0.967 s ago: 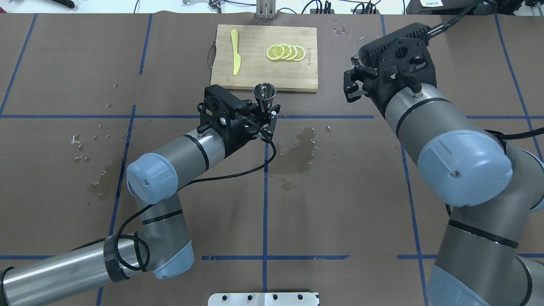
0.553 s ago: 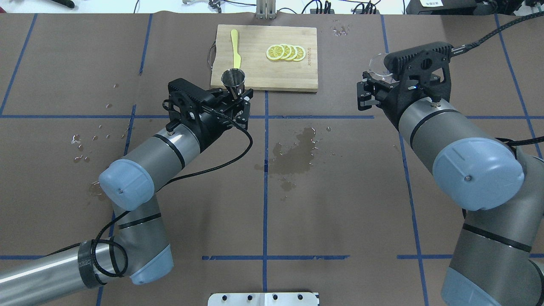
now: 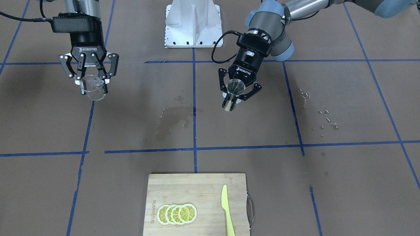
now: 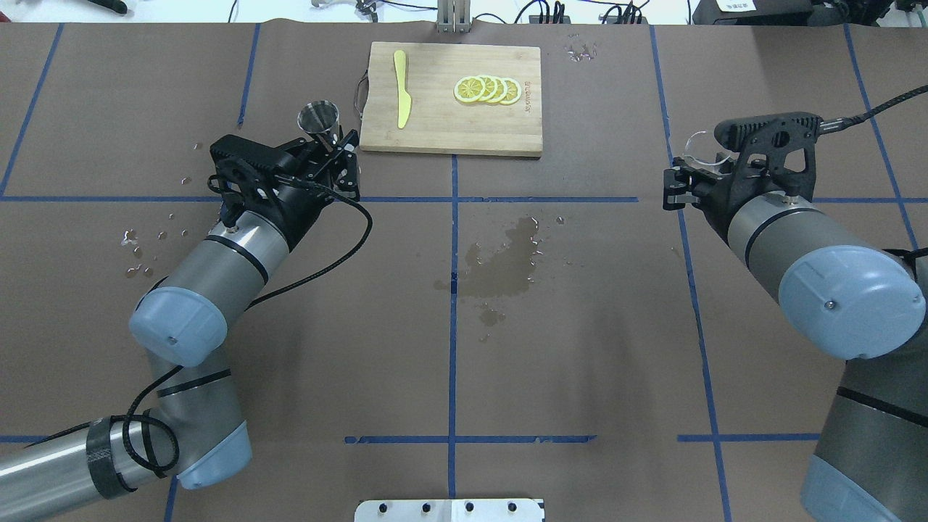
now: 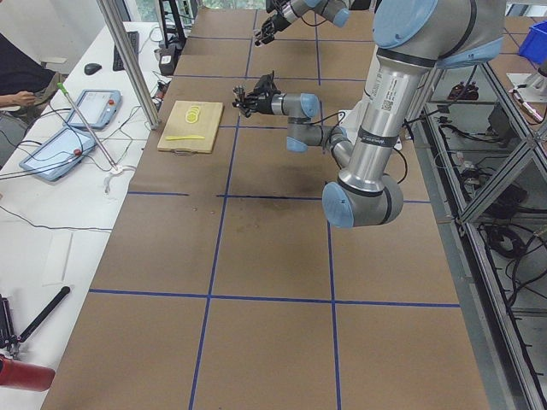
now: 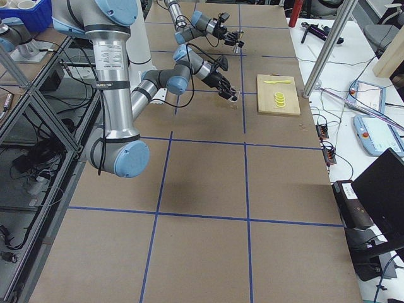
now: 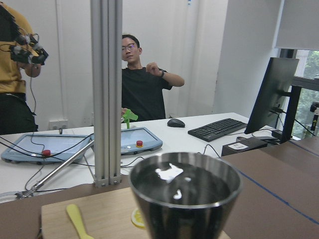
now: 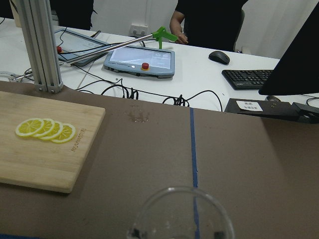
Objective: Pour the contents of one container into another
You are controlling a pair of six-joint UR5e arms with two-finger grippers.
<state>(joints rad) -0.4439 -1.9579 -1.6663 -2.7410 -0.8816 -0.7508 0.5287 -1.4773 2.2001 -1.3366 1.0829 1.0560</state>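
1. Jigger: mouth up, clamped at its waist by the left gripper, just beside the cutting board's handle corner. Only the left wrist view shows a dark, glinting surface inside it.
2. Cup: grasped by the right gripper, well apart from the jigger.
3. Overhead, the right wrist hides most of the cup; the right wrist view cuts it off below the rim.
4. Bare table with a wet patch lies between the arms.
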